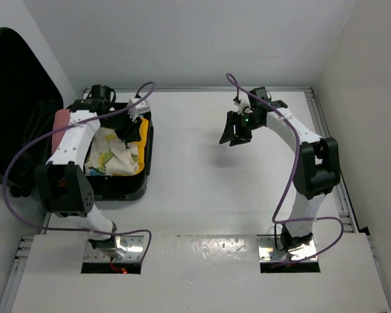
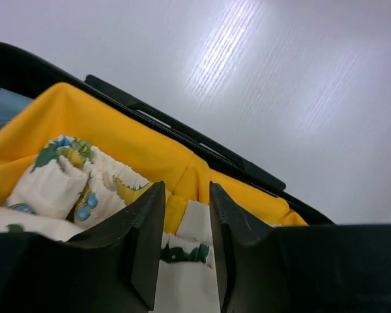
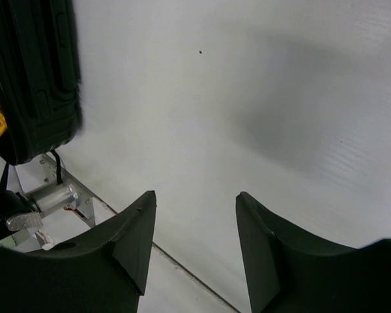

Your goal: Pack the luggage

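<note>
You're in a robotics lab cell: a white tabletop (image 1: 202, 189) boxed by plain white panels (image 1: 195, 39) (aluminium rails (image 1: 316, 107) along its edges), the left arm (image 1: 68, 147) and right arm (image 1: 318, 166) bolted to metal plates (image 1: 133, 244).

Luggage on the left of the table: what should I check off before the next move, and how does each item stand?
1. The luggage lies open, with its inside reachable: ok.
2. The printed white cloth lies inside it, next to the yellow cloth: ok.
3. Whether the left gripper holds the printed cloth: cannot tell. Its jaws stand narrowly apart right at the cloth.
4. The right gripper is open and empty: ok.
5. The right gripper hangs over the bare table, well apart from the luggage: ok.
</note>
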Available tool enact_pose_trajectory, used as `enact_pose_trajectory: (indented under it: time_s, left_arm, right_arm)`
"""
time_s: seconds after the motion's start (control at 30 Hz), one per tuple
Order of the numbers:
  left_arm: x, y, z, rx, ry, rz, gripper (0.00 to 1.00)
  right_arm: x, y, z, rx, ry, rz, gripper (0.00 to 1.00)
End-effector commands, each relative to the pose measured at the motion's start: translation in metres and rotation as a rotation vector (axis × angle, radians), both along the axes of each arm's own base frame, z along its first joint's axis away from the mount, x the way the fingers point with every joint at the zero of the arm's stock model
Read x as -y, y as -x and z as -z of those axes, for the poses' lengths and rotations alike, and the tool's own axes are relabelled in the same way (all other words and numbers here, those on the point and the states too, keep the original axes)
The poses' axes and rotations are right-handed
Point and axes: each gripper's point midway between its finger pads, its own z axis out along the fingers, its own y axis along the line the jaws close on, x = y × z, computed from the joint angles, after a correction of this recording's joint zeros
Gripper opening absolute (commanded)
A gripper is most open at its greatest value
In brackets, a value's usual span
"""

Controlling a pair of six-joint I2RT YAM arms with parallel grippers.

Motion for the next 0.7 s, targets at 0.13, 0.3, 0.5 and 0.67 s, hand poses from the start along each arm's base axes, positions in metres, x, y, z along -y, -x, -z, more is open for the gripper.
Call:
enact_pose_trajectory:
  time_s: [0.13, 0.3, 0.5, 0.67]
  left_arm:
    - [0.009, -0.016, 0.042, -0.067, -0.045, -0.020, 0.37]
    - [0.000, -0.035, 0.085, -0.109, -0.127, -0.096, 0.37]
    - [-0.024, -0.066, 0.124, -0.077, -0.266, -0.268, 0.37]
    - [-0.036, -0.072, 0.150, -0.100, -0.314, -0.333, 0.37]
  right_arm:
    - [-0.003, 0.003, -0.015, 0.046, -0.018, -0.033, 0.52]
    - [-0.002, 0.003, -0.014, 0.049, -0.011, -0.037, 0.52]
    - [0.000, 0.004, -0.012, 0.053, 0.005, -0.043, 0.54]
    - [0.003, 0.003, -0.014, 0.064, 0.011, -0.046, 0.54]
